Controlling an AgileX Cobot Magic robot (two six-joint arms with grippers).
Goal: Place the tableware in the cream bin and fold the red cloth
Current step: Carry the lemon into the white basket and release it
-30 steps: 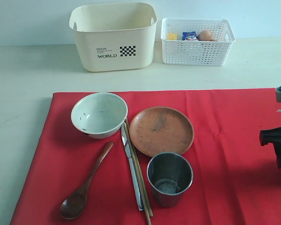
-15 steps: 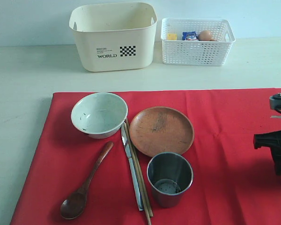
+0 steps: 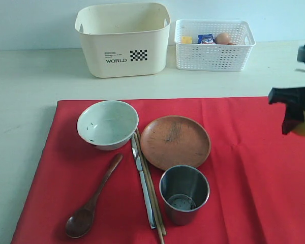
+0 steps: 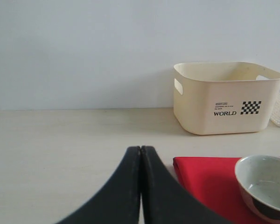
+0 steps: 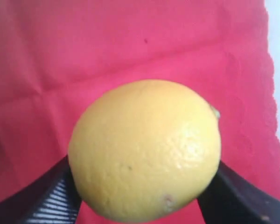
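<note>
On the red cloth (image 3: pixel 244 168) lie the pale bowl (image 3: pixel 108 123), brown plate (image 3: pixel 175 141), steel cup (image 3: pixel 184 194), wooden spoon (image 3: pixel 91 201), knife (image 3: pixel 142 183) and chopsticks (image 3: pixel 153 198). The cream bin (image 3: pixel 123 39) stands empty behind the cloth. My right gripper (image 3: pixel 297 119) hangs above the cloth's right edge, shut on a yellow lemon (image 5: pixel 144 140) that fills the span between its fingers. My left gripper (image 4: pixel 141 151) is shut and empty over bare table, left of the cloth's corner (image 4: pixel 200 177) and the bowl (image 4: pixel 263 184). It does not show in the exterior view.
A white lattice basket (image 3: pixel 213 46) with toy foods stands right of the cream bin. Pale bare tabletop (image 3: pixel 30 91) runs behind and left of the cloth. The cloth's scalloped edge (image 5: pixel 270 116) lies to the right of the lemon in my right wrist view.
My right gripper has risen and moved toward the back of the table, carrying the lemon up off the cloth. The tableware has not moved.
</note>
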